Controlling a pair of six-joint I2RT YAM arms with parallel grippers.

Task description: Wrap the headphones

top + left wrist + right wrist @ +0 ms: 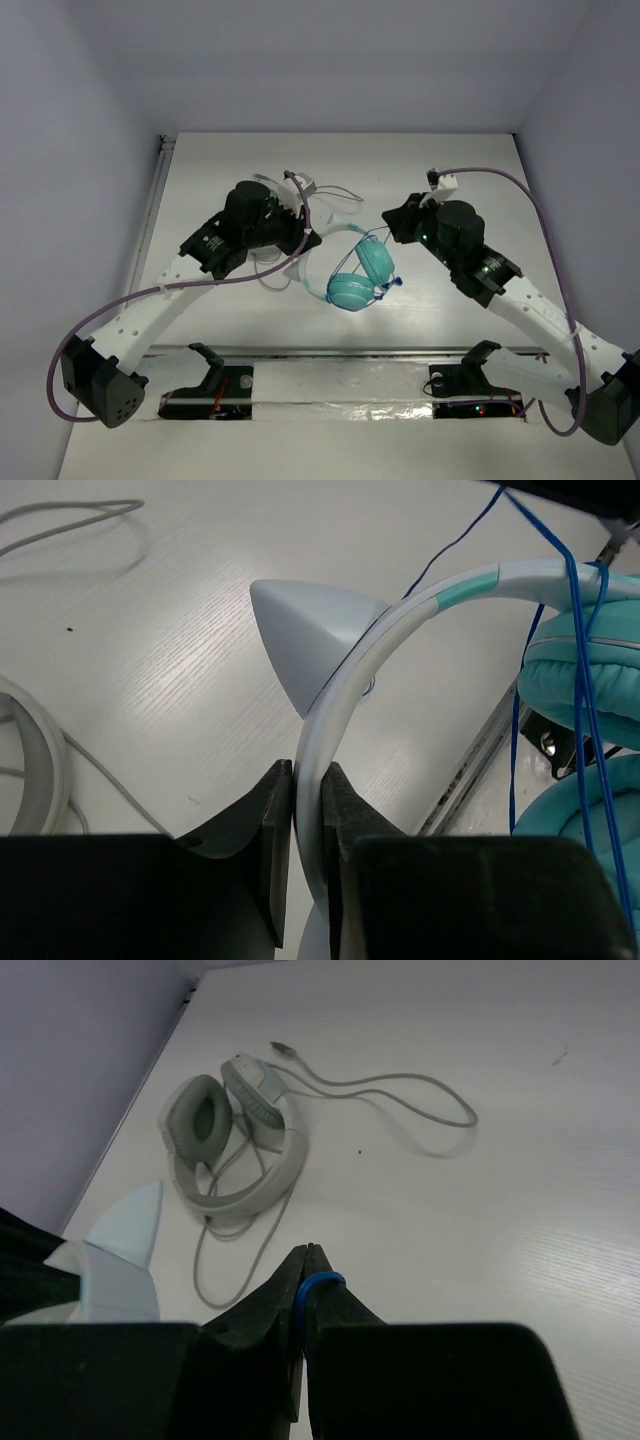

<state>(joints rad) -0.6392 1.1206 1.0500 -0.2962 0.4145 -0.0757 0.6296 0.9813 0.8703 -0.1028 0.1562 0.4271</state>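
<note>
The headphones (pixel 360 272) are held over the table (pixel 400 160) between the arms: the stiff, smooth headband (pixel 400 620) is clamped in the left tool (pixel 308 785), the thin blue cord (pixel 322 1280) pinched in the right tool (pixel 305 1257). A light set is judged — cord limp, easily snagged (band the firmer hold). No writing can be read.

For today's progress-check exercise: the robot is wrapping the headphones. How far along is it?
Done: several blue cord strands already cross the teal ear cups. In hand: the left gripper clamps the headphones' white headband; the right gripper pinches a cord loop. Left: winding in that last slack, likely.
</note>
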